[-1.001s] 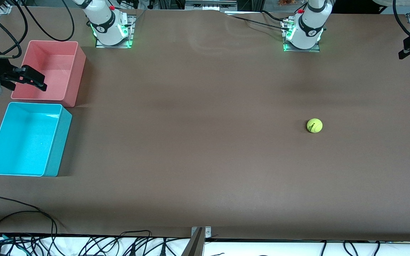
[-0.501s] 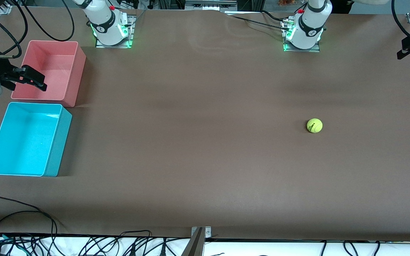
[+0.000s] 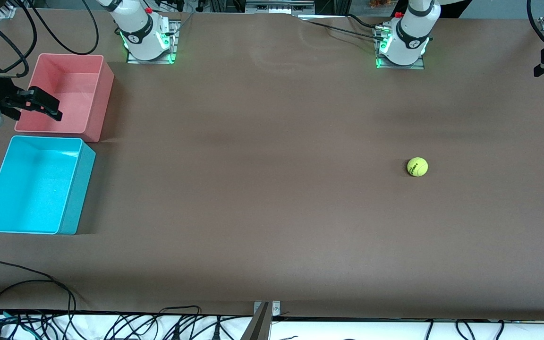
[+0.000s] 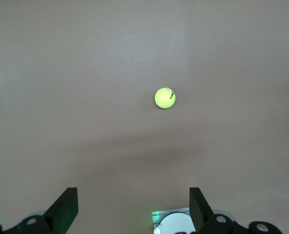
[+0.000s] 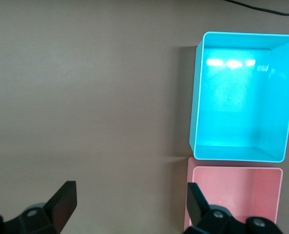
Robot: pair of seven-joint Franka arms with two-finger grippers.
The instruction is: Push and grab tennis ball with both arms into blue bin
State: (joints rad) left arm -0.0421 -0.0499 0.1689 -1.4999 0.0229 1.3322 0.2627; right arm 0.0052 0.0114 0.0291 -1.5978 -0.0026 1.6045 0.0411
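The tennis ball [image 3: 417, 166] lies on the brown table toward the left arm's end; it also shows in the left wrist view [image 4: 165, 98]. The blue bin [image 3: 76, 189] stands empty at the right arm's end and shows in the right wrist view [image 5: 199, 97]. My left gripper [image 3: 543, 66] hangs high at the table's left-arm end, open and empty [image 4: 133, 192], well away from the ball. My right gripper [image 3: 45, 105] hangs high by the pink bin, open and empty [image 5: 131, 187].
An empty pink bin [image 3: 104, 89] stands beside the blue bin, farther from the front camera; it also shows in the right wrist view [image 5: 232, 170]. Cables [image 3: 26, 283] lie along the table's front edge. The left arm's base [image 4: 171, 222] shows between my left fingers.
My left gripper has shifted slightly toward the table's end. The ball, the bins and my right gripper have not moved.
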